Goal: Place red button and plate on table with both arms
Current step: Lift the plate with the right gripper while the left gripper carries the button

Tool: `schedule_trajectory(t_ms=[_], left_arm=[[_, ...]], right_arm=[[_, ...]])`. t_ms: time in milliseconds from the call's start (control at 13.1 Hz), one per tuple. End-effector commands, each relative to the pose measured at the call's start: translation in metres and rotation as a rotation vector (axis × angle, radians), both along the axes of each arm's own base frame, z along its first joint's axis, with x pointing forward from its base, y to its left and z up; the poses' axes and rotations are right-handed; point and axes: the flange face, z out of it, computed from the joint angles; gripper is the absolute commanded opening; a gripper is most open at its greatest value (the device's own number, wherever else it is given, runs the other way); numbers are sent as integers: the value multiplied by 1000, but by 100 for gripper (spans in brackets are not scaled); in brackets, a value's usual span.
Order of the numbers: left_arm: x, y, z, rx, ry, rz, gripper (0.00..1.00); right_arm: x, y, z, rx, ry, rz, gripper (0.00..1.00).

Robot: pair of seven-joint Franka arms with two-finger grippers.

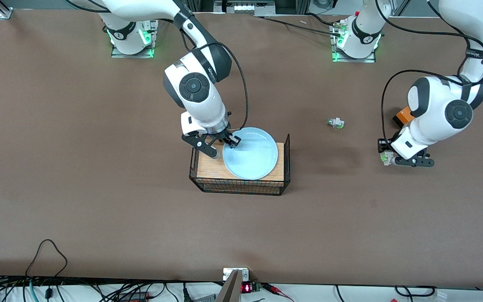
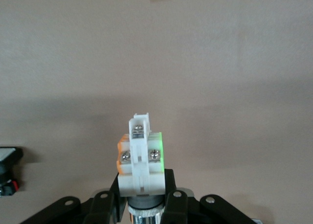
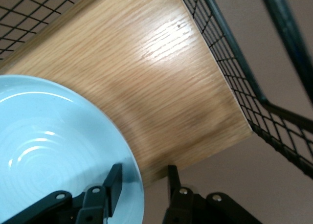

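The right gripper straddles the plate rim on the wire rack, fingers apart, one inside, one outside. The left gripper pinches the button just above the table.

The plate lies on the rack at mid-surface. The right end effector straddles the plate's rim. A small part lies toward the left arm's end. There the left end effector grips the button over the surface.
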Motion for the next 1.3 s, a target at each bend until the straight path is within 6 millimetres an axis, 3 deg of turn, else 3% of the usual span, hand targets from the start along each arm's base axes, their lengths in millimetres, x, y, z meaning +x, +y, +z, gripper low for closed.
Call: schedule_trajectory(t_ms=[0, 229, 382, 610, 763, 839, 1068, 1145, 1221], left_arm=[[-13, 1, -11, 6, -21, -16, 0], [-21, 0, -33, 4, 0, -23, 0], [-25, 0, -51, 4, 31, -25, 0], [-27, -1, -60, 1, 46, -25, 1], [-28, -5, -66, -1, 59, -32, 13], [-27, -7, -68, -1, 62, -35, 25], [-28, -7, -70, -1, 66, -35, 41], [-28, -8, -71, -2, 69, -37, 52], [-29, -8, -72, -2, 72, -38, 71]], right_arm=[[-1, 5, 1, 9, 8, -41, 27], [-6, 8, -1, 24, 43, -52, 1], [-12, 13, -4, 18, 54, -42, 0], [-20, 9, -4, -25, 107, -18, 0], [-34, 12, 10, -51, 141, 6, 0], [-38, 13, 19, -56, 148, 12, 0], [-49, 13, 48, -59, 162, 27, 0], [-56, 11, 56, -74, 184, 37, 0], [-60, 8, 67, -86, 200, 42, 0]])
